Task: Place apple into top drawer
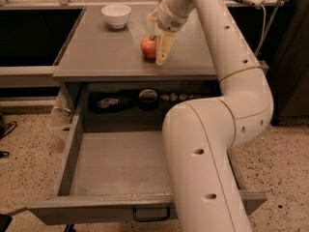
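Plainly the biggest thing before us is the robot's thick white jointed arm [207, 144], which fills the right of the view and reaches back over the cabinet. Below it the wide, shallow grey metal top drawer [120, 163] stands pulled out, its flat bottom bare. On the flat grey cabinet top [96, 52] sits the small round red-orange apple [148, 47], near the front edge and not yet in the drawer. The pale parallel-jaw gripper [162, 52] hangs touching or just beside the apple's right side. Its jaws are spread wide, and they do not hold the fruit.

We judge the main risk to be a nudge. A round apple on a smooth top could roll off the front edge if the gripper pushes it instead of straddling it. A weak pinch could drop it short of the drawer, and the bulky arm could knock the drawer's right wall on the way down.

The top looks smooth and level, with a small white ceramic bowl [116, 15] well apart at the back. The speckled stone floor [29, 139] lies below.
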Available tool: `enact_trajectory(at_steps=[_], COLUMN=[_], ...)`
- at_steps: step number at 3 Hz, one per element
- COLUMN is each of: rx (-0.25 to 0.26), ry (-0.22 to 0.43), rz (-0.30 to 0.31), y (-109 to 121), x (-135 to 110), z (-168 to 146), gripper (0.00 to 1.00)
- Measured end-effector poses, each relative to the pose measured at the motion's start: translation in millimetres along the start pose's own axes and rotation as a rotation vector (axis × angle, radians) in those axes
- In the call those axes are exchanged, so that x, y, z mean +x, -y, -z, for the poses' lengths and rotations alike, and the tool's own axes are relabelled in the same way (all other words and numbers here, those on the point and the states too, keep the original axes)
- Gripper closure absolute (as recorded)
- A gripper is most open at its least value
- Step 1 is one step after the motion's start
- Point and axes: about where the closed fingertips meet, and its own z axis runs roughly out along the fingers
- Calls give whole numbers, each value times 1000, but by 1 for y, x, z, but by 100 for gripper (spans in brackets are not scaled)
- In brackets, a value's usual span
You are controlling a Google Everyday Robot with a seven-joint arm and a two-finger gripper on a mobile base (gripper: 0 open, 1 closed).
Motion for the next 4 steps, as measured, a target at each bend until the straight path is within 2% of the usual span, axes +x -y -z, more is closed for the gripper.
enact_trajectory(at_steps=[1, 2, 4], rx=[0, -18, -1], ry=[0, -11, -19], rz=[0, -41, -55], y=[0, 0, 5], x=[0, 1, 2], z=[0, -18, -22], gripper=[0, 0, 0])
